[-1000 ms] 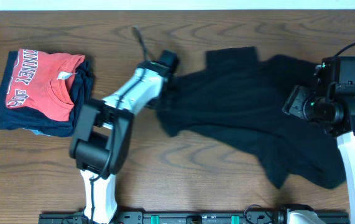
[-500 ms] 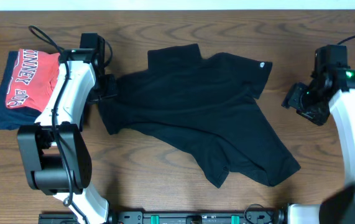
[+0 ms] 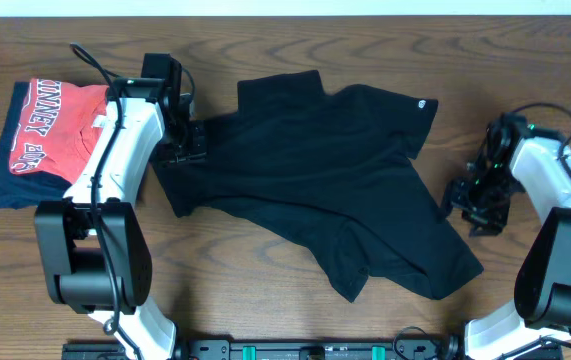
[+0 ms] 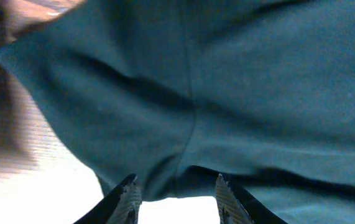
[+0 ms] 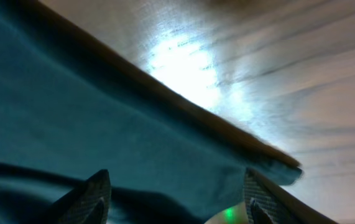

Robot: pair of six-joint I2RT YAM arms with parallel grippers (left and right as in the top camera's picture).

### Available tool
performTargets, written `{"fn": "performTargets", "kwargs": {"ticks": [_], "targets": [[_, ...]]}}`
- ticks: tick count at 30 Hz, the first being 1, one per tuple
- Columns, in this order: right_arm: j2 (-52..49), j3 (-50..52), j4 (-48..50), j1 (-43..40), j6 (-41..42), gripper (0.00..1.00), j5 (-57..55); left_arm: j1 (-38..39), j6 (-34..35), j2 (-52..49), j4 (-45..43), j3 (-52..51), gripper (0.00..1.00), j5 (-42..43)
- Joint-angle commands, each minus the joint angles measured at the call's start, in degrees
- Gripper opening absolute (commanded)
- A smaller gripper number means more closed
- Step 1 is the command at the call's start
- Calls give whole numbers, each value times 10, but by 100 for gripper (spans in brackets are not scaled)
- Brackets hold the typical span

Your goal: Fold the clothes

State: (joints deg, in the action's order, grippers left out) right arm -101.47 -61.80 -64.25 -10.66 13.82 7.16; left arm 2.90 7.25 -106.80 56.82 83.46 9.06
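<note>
The plain black short-sleeved T-shirt of soft fabric (image 3: 315, 170) lies rumpled and askew in the middle of the brown wooden table (image 3: 265, 300), not yet folded, so the step in hand looks like flattening it before fold 1. The left gripper (image 4: 176, 194) sits at its left edge and the right gripper (image 5: 176, 196) over its right edge, both with jaws apart and clamped on nothing. Next, I judge, the 2 must pinch opposite edges and draw the cloth flat and square.

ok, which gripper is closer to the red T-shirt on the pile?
Left. The left gripper sits at the near edge of the black T-shirt, close beside the red T-shirt. The right gripper is across the table, past the black T-shirt's opposite side.
</note>
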Motion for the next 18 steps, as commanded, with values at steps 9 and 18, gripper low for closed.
{"fn": "performTargets", "kwargs": {"ticks": [9,18], "targets": [[-1,128,139,-4,14,2,-21,14,-13,18,9,2,42,11],[0,-15,124,-78,72,1,-144,14,-12,18,8,2,41,42]]}}
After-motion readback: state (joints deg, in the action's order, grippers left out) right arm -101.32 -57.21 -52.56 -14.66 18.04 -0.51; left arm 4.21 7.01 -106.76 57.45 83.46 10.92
